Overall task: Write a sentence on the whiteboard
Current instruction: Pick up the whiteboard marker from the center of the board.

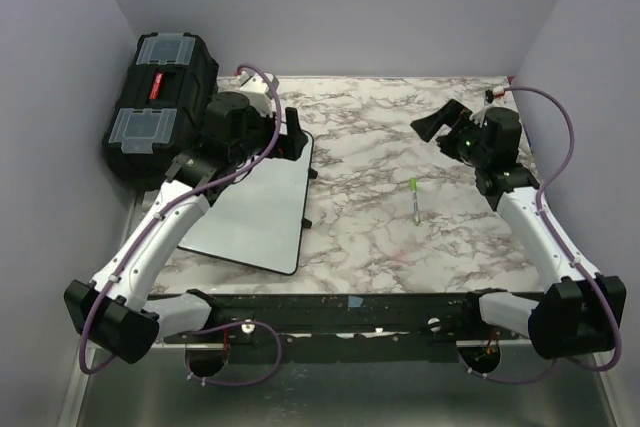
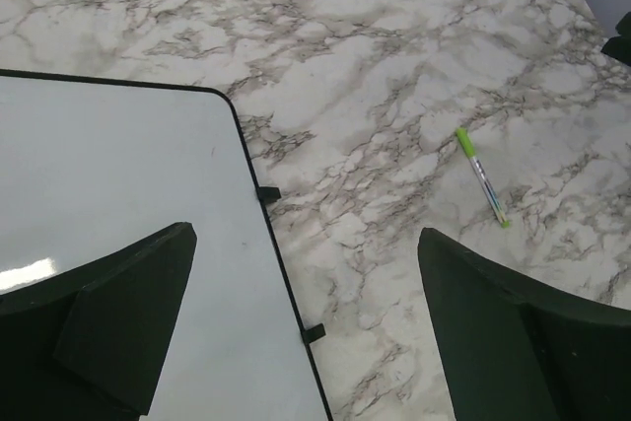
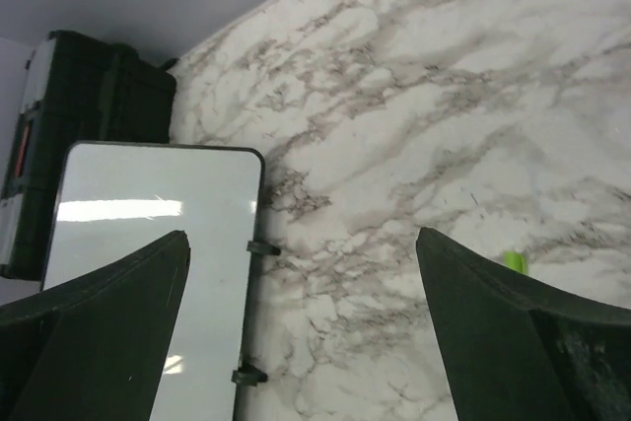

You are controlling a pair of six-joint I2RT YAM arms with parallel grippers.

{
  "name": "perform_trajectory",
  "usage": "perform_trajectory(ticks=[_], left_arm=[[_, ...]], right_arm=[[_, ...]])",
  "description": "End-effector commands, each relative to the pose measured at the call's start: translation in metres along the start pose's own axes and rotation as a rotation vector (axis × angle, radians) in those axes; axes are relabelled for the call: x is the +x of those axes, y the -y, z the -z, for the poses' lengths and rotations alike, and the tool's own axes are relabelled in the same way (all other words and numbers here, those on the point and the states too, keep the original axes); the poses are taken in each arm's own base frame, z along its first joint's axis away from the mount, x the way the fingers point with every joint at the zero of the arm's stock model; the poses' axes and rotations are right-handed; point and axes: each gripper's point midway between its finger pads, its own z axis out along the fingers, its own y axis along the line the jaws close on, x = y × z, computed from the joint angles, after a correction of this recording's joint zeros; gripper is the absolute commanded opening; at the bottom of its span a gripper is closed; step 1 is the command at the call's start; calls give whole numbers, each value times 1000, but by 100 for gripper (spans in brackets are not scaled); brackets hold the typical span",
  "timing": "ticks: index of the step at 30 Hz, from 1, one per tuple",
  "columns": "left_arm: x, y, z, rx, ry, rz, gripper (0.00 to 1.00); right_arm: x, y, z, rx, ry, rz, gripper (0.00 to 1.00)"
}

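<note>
The whiteboard (image 1: 255,217) lies flat on the marble table at the left, partly under my left arm. Its white face is blank in every view, so the sentence does not show. It also shows in the left wrist view (image 2: 118,175) and the right wrist view (image 3: 148,244). A green marker (image 1: 414,197) lies loose on the table to the board's right, seen also in the left wrist view (image 2: 481,176) and the right wrist view (image 3: 515,261). My left gripper (image 1: 293,137) is open and empty above the board's far right corner. My right gripper (image 1: 437,124) is open and empty, raised beyond the marker.
A black toolbox (image 1: 160,107) with clear lid compartments stands at the back left, just beyond the board, and shows in the right wrist view (image 3: 89,115). Two small black clips (image 2: 314,333) stick out of the board's right rim. Grey walls close in three sides.
</note>
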Motion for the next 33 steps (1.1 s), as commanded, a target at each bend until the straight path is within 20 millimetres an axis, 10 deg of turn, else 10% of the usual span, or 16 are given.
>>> perform_trajectory(ticks=[1,14,23,33], left_arm=[[9,31,-11,110,-28,-60,98],[37,58,-10,160,-96,-171,96],[37,51,-7,111,-88,-193,96],[37,46,-6,78,-91,-194,96]], right_arm=[[34,43,22,199,-87,-17,100],[138,112,50,616,-477,43,94],[173,133,37,684,-569,81,62],[193,149,28,762,-608,139,54]])
